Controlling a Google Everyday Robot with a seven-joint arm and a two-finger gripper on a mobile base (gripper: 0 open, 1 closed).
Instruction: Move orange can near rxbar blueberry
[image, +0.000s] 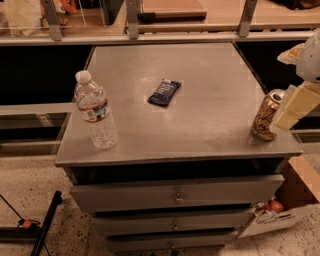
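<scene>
The orange can (265, 115) stands at the right front corner of the grey cabinet top (200, 65), leaning a little to the right. The rxbar blueberry (164, 92), a flat dark navy bar, lies near the middle of the top, well to the left of the can and farther back. My gripper (292, 107), cream-coloured, comes in from the right edge and is open, still above and in front of the can's right side, not touching it. Part of the can's right side is hidden behind it.
A clear plastic water bottle (96, 111) stands at the left front of the top. Drawers (175, 195) run below. A cardboard box (285, 210) sits on the floor at the right, and a black stand leg (42, 227) at the lower left. A shelf rail (150, 35) runs behind.
</scene>
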